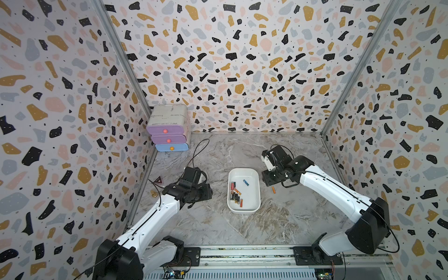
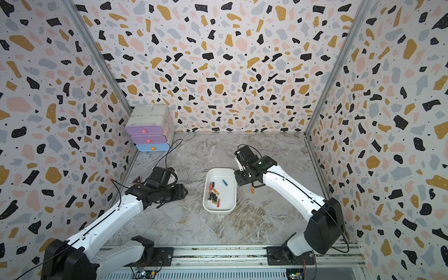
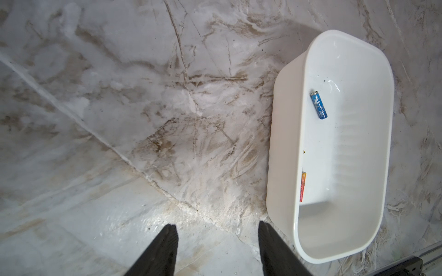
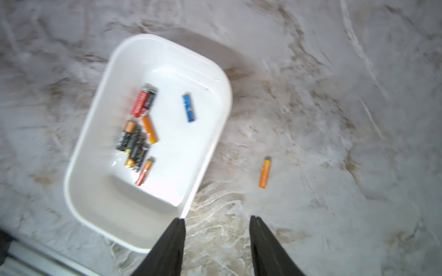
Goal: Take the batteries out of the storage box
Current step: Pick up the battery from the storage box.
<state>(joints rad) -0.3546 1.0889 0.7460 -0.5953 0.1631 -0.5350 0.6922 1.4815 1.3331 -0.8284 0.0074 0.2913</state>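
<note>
Unloading looks barely begun: one orange battery (image 4: 265,173) lies on the table (image 4: 334,119) beside the storage box (image 4: 167,38); the other batteries (image 4: 136,141) lie inside, most bunched along one wall, a blue battery (image 4: 189,108) apart. My right claw (image 4: 217,218) hangs parted and empty beside the box's rim; my left claw (image 3: 217,224) hovers parted and empty on its other side. Next, I judge, the right claw must reach into the box and pinch the lone blue battery.
</note>
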